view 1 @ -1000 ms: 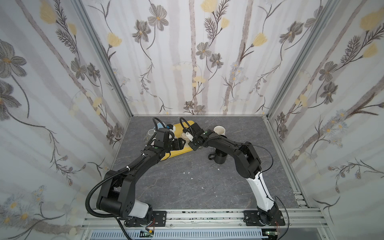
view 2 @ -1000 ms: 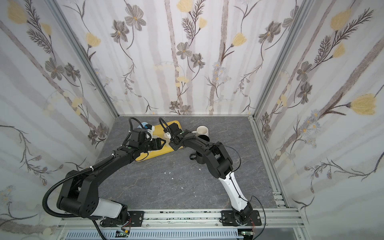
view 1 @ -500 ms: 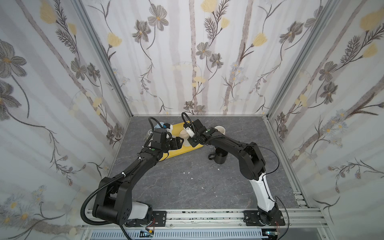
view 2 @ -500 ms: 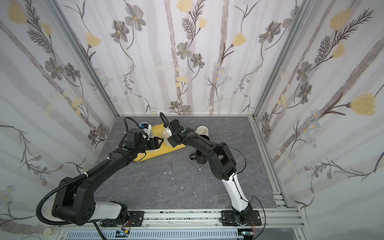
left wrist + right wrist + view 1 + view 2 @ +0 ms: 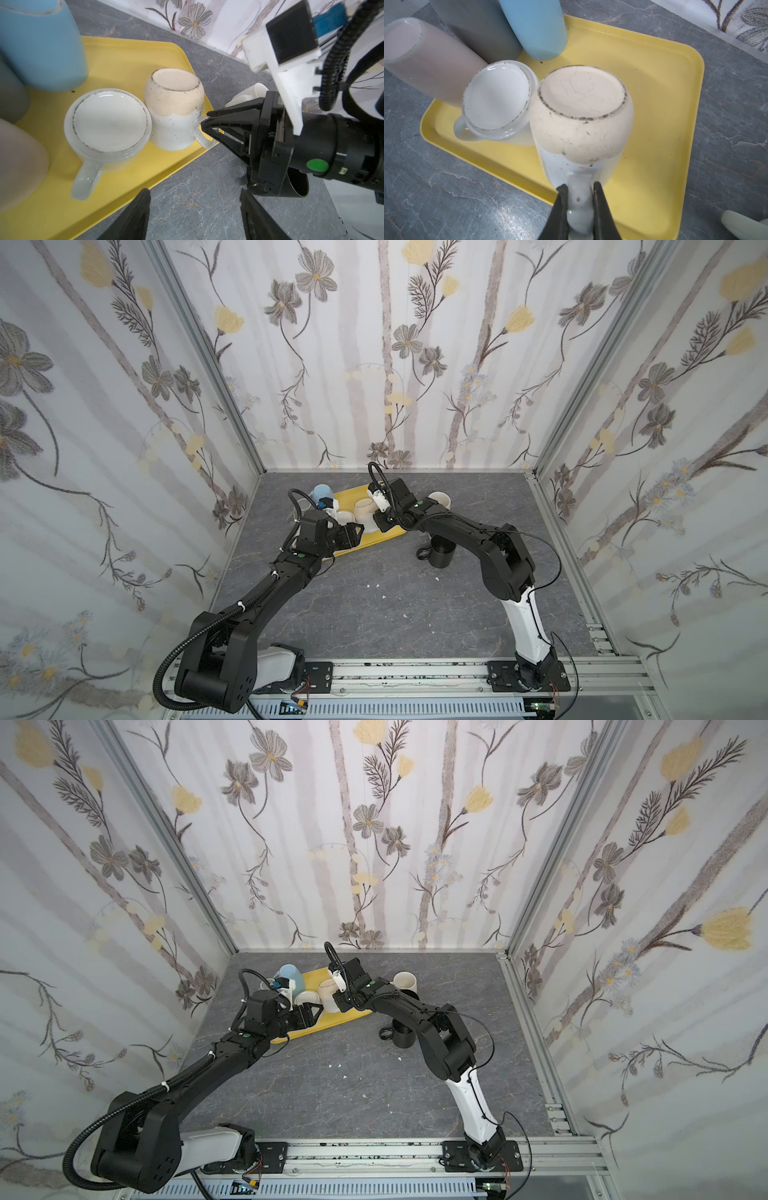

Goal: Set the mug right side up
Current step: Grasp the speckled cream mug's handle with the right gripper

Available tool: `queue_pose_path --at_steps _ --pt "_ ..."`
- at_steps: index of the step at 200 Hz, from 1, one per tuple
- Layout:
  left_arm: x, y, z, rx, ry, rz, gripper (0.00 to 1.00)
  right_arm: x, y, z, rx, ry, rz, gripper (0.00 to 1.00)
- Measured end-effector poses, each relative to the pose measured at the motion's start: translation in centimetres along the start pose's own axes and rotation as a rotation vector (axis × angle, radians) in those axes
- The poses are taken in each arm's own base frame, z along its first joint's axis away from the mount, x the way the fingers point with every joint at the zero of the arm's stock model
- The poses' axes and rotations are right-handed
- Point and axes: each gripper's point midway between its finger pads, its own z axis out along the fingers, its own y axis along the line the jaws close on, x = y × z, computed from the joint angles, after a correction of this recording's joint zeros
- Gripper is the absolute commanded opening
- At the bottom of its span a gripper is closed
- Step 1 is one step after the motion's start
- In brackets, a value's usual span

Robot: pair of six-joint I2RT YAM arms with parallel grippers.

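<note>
Stoneware, speckled and round-bellied: the mug [image 5: 581, 128] stands upside down at the edge of the smooth yellow tray [image 5: 664, 93], matte cream base upward. The right hand [image 5: 579, 188] pinches its looped handle [image 5: 579, 207]. The left hand [image 5: 195, 199] hangs open over the veined grey desk [image 5: 207, 162].

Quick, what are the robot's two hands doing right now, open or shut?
Left hand: open, holding nothing.
Right hand: shut on the handle of the upside-down speckled mug.
</note>
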Motion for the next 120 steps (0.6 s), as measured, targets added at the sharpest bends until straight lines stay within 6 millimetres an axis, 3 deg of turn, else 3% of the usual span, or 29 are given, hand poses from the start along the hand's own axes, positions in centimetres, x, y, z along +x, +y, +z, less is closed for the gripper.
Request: queue_pose_path --at_steps 51,120 --pt "0.9 0.3 0.3 0.01 0.01 -0.043 0.66 2.5 -0.3 1.6 0.008 0.053 0.001 0.0" --pt "0.8 0.3 0.5 0.011 0.008 -0.049 0.65 4.0 -0.8 2.8 0.034 0.089 -0.008 0.32"
